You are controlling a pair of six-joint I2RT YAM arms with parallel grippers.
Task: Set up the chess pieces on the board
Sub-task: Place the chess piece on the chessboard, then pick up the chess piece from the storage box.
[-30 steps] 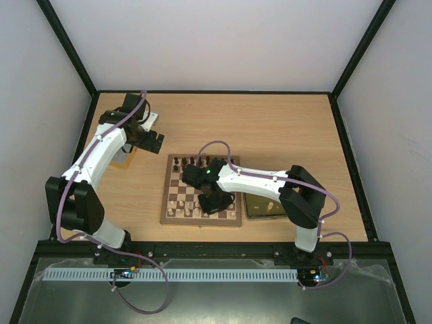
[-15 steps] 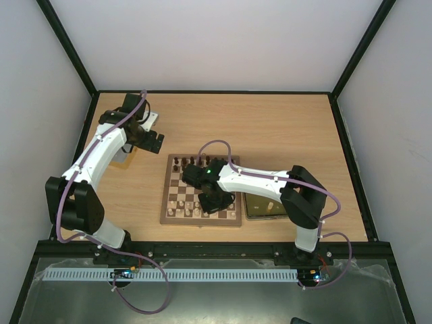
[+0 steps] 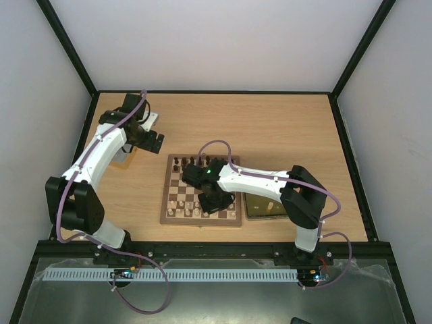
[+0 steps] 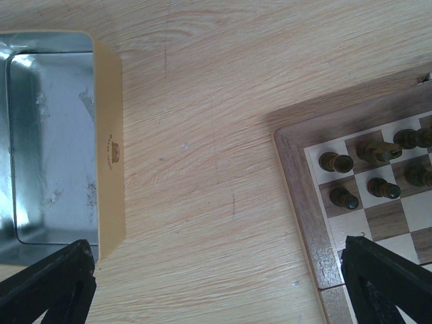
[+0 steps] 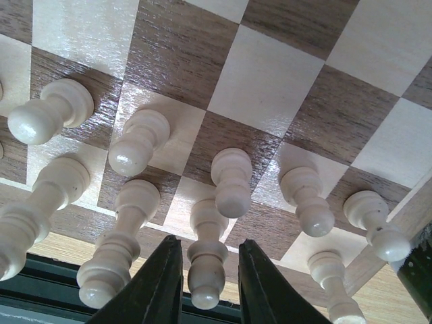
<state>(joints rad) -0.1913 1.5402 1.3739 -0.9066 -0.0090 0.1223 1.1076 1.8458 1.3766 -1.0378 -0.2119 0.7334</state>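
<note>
The board (image 3: pixel 200 223) lies mid-table. Dark chess pieces (image 3: pixel 185 162) line its far rows and cream pieces (image 3: pixel 181 210) its near rows. My right gripper (image 3: pixel 214 202) hangs low over the near right squares. In the right wrist view, rows of cream pieces stand on the board (image 5: pixel 263 94). The right gripper (image 5: pixel 209 241) straddles one upright cream piece (image 5: pixel 206 270), with a small gap on each side, so it is open. My left gripper (image 3: pixel 154 142) is wide open and empty over bare table (image 4: pixel 216 256), between a tin and the board's corner (image 4: pixel 297 182) with dark pieces (image 4: pixel 335 162).
A metal tin with a gold wall (image 4: pixel 108 148) and a silver floor sits left of the board, under the left arm (image 3: pixel 125 154). A gold tray (image 3: pixel 263 208) lies against the board's right side, under the right arm. Black rails edge the table.
</note>
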